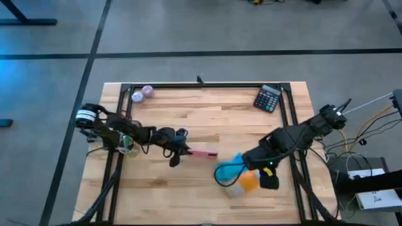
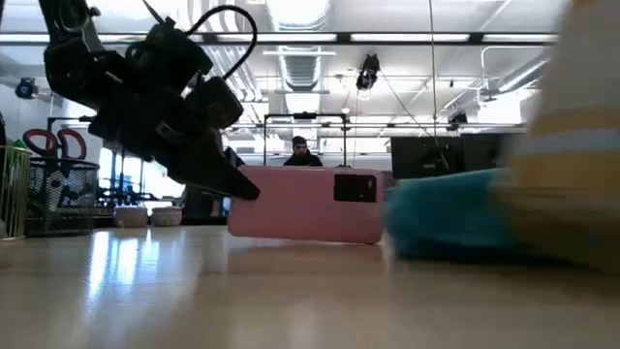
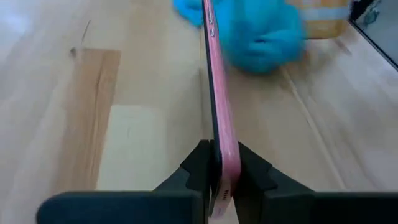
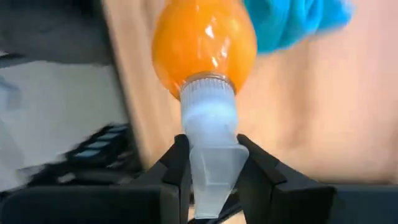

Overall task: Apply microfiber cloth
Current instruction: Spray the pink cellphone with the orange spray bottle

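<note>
Left fingers (image 3: 219, 180) pinch one pink phone (image 3: 217, 99) on edge mid-bench (image 1: 207, 119); right fingers (image 4: 214, 177) clamp one orange spray bottle (image 4: 204, 43) beside one microfiber cloth (image 1: 229, 168).

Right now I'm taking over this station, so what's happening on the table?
The left gripper holds a pink phone on edge, jaws shut on it. The right gripper grips an orange spray bottle by its white nozzle. The teal cloth lies crumpled on the table between them, beside the bottle, with neither gripper on it.
</note>
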`<state>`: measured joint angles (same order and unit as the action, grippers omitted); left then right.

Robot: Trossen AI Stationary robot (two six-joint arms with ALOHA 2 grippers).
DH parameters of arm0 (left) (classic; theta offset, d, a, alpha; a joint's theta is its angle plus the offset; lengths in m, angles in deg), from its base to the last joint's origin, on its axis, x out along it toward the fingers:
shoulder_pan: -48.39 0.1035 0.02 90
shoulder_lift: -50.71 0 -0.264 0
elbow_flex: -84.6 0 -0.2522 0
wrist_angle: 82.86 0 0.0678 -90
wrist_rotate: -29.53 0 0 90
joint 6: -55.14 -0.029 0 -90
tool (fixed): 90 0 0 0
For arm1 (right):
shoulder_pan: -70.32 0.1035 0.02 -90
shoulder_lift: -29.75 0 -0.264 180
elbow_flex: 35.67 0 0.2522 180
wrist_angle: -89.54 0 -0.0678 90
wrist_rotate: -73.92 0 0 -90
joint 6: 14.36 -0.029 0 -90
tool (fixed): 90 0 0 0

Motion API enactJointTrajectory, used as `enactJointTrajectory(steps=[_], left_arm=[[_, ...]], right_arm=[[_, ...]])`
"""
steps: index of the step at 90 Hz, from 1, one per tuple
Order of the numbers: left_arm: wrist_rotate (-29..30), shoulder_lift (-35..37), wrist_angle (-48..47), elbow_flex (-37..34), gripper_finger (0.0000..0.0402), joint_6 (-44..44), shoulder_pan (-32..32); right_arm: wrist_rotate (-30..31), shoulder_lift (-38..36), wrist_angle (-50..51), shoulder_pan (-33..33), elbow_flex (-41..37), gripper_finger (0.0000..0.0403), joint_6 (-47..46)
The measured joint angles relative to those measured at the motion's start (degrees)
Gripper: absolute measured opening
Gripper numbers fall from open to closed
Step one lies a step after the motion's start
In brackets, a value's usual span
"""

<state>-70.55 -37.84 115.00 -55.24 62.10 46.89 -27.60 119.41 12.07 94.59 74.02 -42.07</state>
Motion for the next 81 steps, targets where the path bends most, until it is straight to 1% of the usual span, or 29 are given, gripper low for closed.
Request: enactJointTrajectory(steps=[15, 33, 44, 52, 61, 81], left_arm=[[0.59, 6.70, -8.25, 0.00, 0.0024, -0.02, 1.04], [0.59, 13.81, -15.39, 0.00, 0.0024, -0.02, 3.69], [0.55, 16.83, -18.19, 0.09, 0.0024, 0.69, 5.66], [0.55, 18.43, -19.52, 0.09, 0.0024, 2.17, 6.93], [0.56, 19.25, -20.84, 0.09, 0.0024, 3.15, 7.83], [0.53, 18.26, -19.74, 0.10, 0.0024, 2.82, 8.36]], right_arm=[[13.25, -0.08, 1.83, -1.37, 4.85, 0.0071, 15.90], [24.54, -0.17, 1.39, -1.42, 8.73, 0.0071, 39.74], [29.03, -0.19, 1.32, -1.49, 9.79, 0.0071, 52.30], [29.50, -0.19, 1.39, -1.50, 10.08, 0.0071, 61.31], [27.32, 0.19, 1.34, -1.40, 10.98, 0.0071, 68.53], [16.13, 2.62, 0.59, -0.86, 12.88, 0.0071, 78.75]])
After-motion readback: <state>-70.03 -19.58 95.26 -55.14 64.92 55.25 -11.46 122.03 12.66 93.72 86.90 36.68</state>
